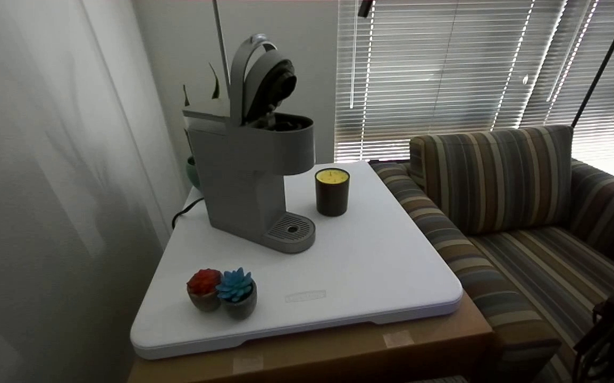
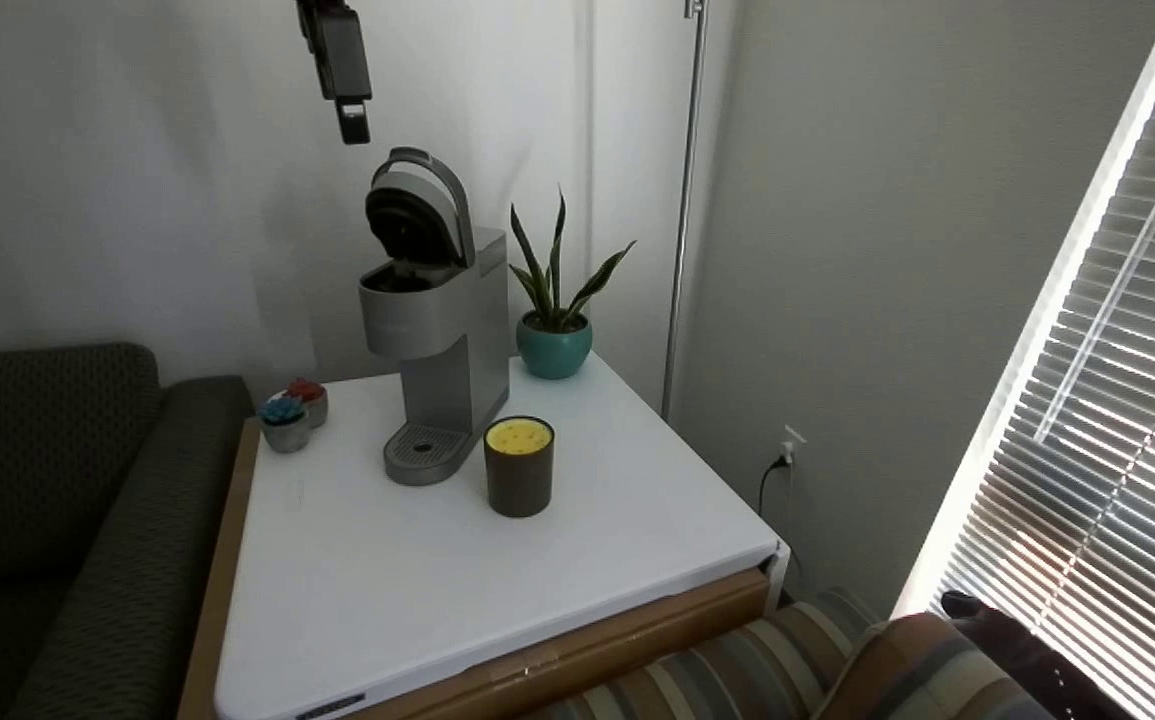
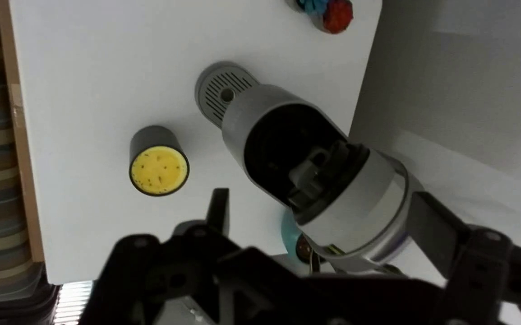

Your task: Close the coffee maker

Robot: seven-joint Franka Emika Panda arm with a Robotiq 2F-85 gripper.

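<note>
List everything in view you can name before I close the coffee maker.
Table: 1, white-topped, centre
Coffee maker: 1, grey, on table, lid open
Candle: 1, dark with yellow top, on table
Red succulent: 1, red, on table
Blue succulent: 1, blue, on table
Plant: 1, green, teal pot, behind coffee maker
Cord: 1, black, behind coffee maker
Armchair: 1, striped, beside table
Sofa: 1, dark, beside table
Pole: 1, silver, by wall
Outlet: 1, white, on wall
Blinds: count unclear, pale, behind armchair
Gripper: 1, black, open, higher than coffee maker

Jar (image 1: 332, 194), succulents (image 1: 228, 291) and snake plant (image 2: 554, 342) share the white tabletop (image 2: 387, 580).
</note>
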